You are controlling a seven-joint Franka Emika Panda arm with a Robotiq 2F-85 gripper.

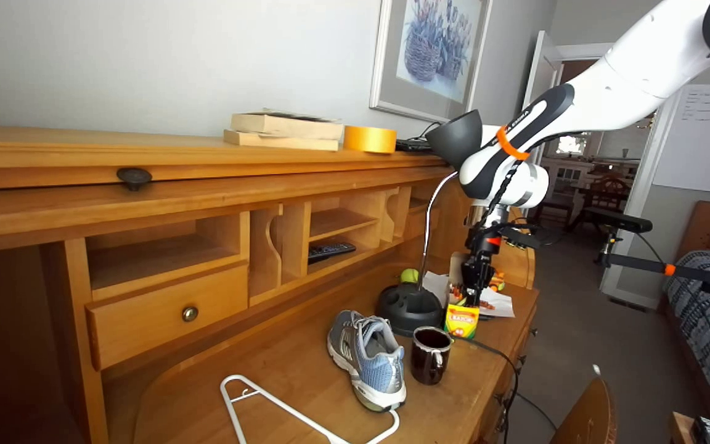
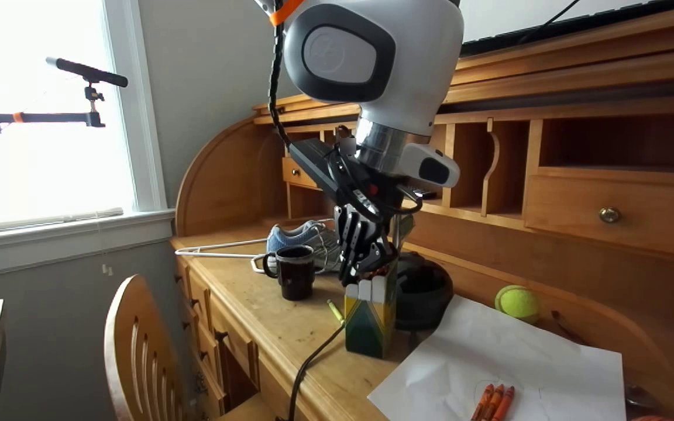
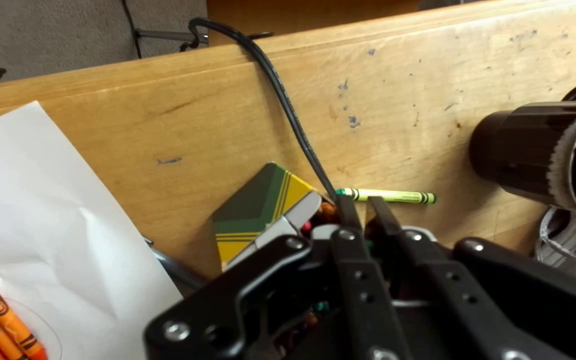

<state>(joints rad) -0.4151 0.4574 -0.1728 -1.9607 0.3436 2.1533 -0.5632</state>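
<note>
In an exterior view the gripper (image 1: 472, 300) is poised at the upright crayon box (image 1: 461, 322); in an exterior view its narrow open top (image 2: 366, 288) is shown, presumably why, in the wrist view, fingers (image 3: 346, 212) are set barely apart, any grip indiscernible.

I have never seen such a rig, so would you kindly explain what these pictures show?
A jointed white-and-black robot arm carries a black two-fingered gripper. Two pictures look on from outside; the close-up is taken from its wrist. On the light wooden desk are a green-and-yellow cardboard crayon box, a slim yellow-green crayon, a glossy dark-brown mug, a grey-blue sports shoe, and white paper bearing three orange-red crayons. The jaws stand nearly together at the box's top; whether they hold anything, I cannot tell.
</note>
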